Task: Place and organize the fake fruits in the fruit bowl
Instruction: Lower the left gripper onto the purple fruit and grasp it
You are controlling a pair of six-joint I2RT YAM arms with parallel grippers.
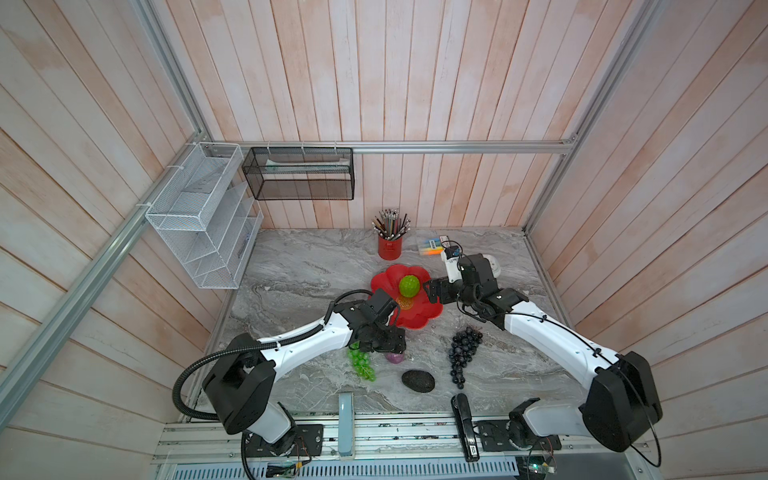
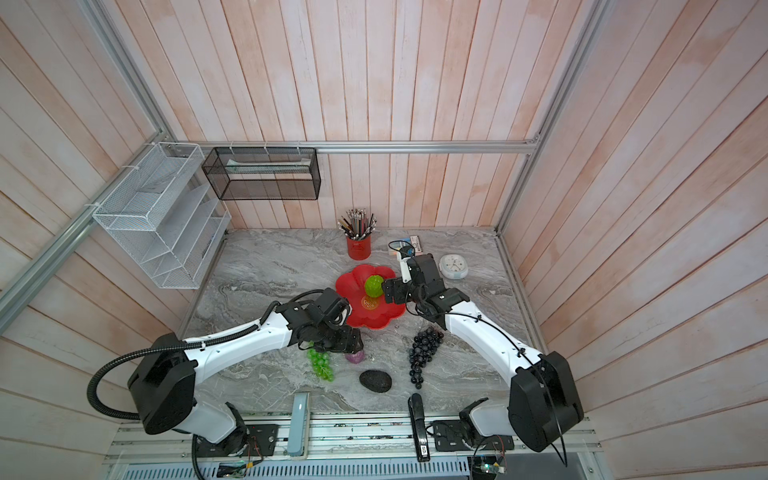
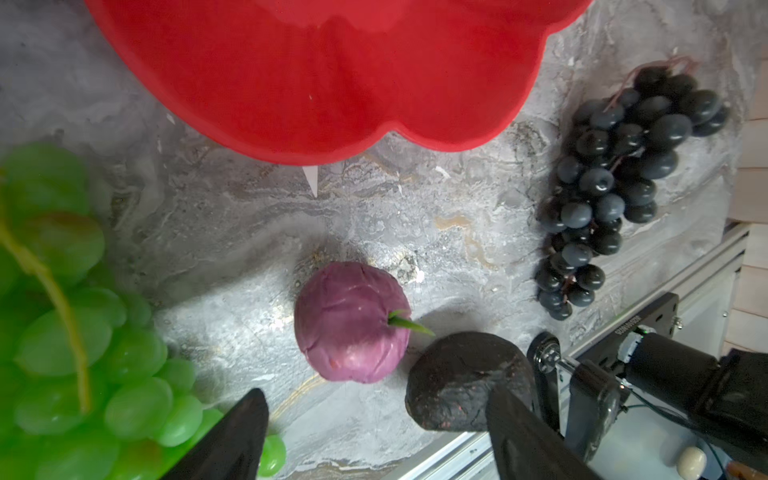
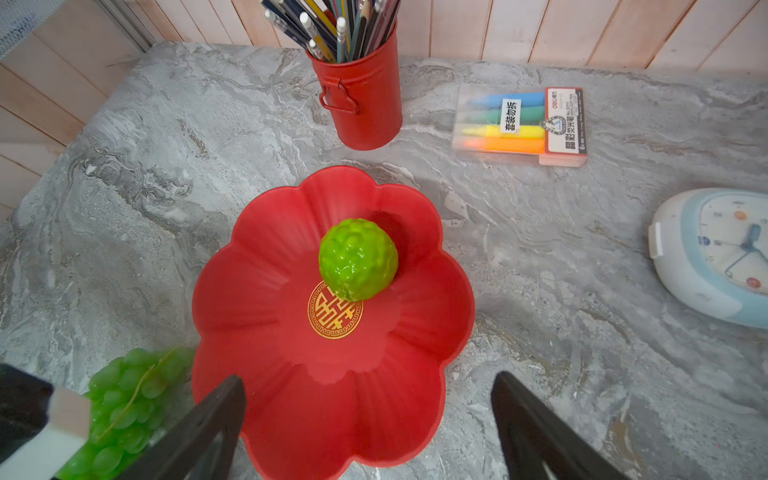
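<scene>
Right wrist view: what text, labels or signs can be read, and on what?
"套装勿拆": sticker on the highlighter pack.
"deli": the pack's red label; the rest is too small.
Gold emblem, a stylised sign I cannot read: bowl centre.
Numerals on the clock: blurred.

One ball (image 1: pixel 409 286) lies in the bowl (image 1: pixel 384 282) (pencil cup (image 1: pixel 390 247) behind it).

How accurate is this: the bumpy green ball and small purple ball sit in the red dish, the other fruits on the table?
Only the bumpy green ball sits in the red dish; the left wrist view shows the small purple ball on the table too.
</scene>
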